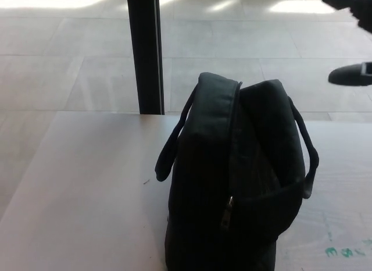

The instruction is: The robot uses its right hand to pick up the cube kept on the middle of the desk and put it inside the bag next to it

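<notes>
A: Right hand?
B: Only scraps of it at the 2 o'clock corner of the head view. One black fingertip pokes in from the right edge, another dark piece sits at the very top right. The rest is cut off by the frame. Wide or narrow, can't tell. Nothing visible in it.

A: Touching the bag?
B: No. The fingertip hangs in the air, well apart from the bag, up and to the bag's 2 o'clock.

A: Left hand?
B: Doesn't show.

A: Bag details.
B: Black, soft, standing upright on the counter, centre to 5 o'clock of the picture. The top is parted, with a dark gap between the two sides. A zip line runs down the front, metal zip pull hanging low. One handle strap loops out at the bag's 9 o'clock, another strap at its 3 o'clock.

A: Cube?
B: Can't see it. The bag's inside is too dark to make anything out.

A: Rest?
B: Pale counter with green scribbles at 4 o'clock by the edge. A black vertical post at 11 o'clock behind the counter, with tiled floor beyond.
</notes>
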`<state>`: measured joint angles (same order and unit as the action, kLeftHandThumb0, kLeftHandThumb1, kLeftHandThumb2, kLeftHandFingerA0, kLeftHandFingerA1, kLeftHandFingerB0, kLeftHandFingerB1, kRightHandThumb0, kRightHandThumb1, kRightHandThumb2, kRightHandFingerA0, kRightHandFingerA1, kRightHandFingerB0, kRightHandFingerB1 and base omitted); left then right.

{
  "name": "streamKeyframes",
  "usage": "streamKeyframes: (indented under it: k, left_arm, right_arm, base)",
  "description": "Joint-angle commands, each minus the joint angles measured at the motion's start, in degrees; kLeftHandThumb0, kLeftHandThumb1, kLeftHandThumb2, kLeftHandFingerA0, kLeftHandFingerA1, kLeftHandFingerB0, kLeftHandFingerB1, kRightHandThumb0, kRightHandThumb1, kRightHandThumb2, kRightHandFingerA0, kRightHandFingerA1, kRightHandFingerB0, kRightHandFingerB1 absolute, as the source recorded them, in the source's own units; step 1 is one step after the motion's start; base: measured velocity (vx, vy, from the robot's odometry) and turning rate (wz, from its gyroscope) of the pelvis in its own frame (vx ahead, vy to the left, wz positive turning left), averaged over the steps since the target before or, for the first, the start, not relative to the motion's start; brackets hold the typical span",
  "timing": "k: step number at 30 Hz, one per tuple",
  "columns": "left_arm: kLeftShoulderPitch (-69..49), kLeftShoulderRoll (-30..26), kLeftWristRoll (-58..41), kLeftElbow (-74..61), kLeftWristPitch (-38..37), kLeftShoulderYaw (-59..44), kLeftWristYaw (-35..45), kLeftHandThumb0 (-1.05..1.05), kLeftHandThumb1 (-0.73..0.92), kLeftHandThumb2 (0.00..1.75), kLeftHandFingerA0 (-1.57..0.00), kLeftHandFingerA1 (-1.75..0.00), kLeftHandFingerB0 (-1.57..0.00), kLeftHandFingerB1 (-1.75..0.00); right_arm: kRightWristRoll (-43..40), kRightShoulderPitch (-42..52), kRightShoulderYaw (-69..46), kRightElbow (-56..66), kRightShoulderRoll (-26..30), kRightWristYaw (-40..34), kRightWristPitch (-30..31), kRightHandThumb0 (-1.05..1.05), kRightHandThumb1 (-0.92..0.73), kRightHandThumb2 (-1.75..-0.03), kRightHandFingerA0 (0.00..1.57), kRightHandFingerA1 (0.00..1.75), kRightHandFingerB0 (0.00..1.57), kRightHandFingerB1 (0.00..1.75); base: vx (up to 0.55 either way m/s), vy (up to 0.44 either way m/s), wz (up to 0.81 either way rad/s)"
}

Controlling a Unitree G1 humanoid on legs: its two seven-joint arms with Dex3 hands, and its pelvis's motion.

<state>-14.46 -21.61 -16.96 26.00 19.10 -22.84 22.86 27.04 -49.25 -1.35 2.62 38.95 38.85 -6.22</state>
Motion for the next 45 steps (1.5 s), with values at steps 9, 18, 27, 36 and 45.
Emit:
streamKeyframes:
  k: [9,18,27,36,45]
  left_arm:
    - [-1.1,-0.4,0.1,0.1,0.1,-0.2,-0.2,-0.41,0.76,0.61,-0.43,-0.45,-0.4,-0.44]
    - [-0.4,-0.4,-0.1,0.3,0.3,-0.5,-0.5,-0.4,0.73,0.62,-0.45,-0.48,-0.41,-0.45]
    - [-0.2,-0.8,0.6,0.6,-0.7,0.1,-0.2,-0.41,0.75,0.61,-0.44,-0.46,-0.41,-0.44]
    - [-0.5,-1.0,0.7,-0.2,-0.7,0.1,-0.2,-0.4,0.76,0.62,-0.44,-0.45,-0.4,-0.44]
    - [-0.4,-1.0,2.7,1.4,-3.1,1.1,-1.5,-0.42,0.75,0.61,-0.48,-0.45,-0.43,-0.44]
  right_arm:
    - [-13.1,35.4,-42.2,-7.8,-0.9,-9.5,2.3,-0.48,-0.61,-0.59,0.54,0.52,0.36,0.34]
    - [-11.2,48.0,-50.3,-18.7,-2.1,-19.5,-2.4,-0.57,-0.63,-0.59,0.45,0.51,0.29,0.31]
    - [-13.6,54.8,-53.5,-23.4,-6.5,-24.2,-3.2,-0.64,-0.65,-0.6,0.4,0.55,0.26,0.32]
    - [-22.4,55.1,-54.3,-27.5,-16.0,-23.0,5.6,-0.64,-0.7,-0.61,0.36,0.58,0.23,0.37]
    - [-25.3,55.3,-52.0,-38.4,-17.0,-22.3,4.9,-0.61,-0.75,-0.63,0.12,0.48,0.17,0.36]
  base:
    - [0.0,0.0,0.0]
    - [0.0,0.0,0.0]
    - [0.0,0.0,0.0]
    - [0.0,0.0,0.0]
    - [0.0,0.0,0.0]
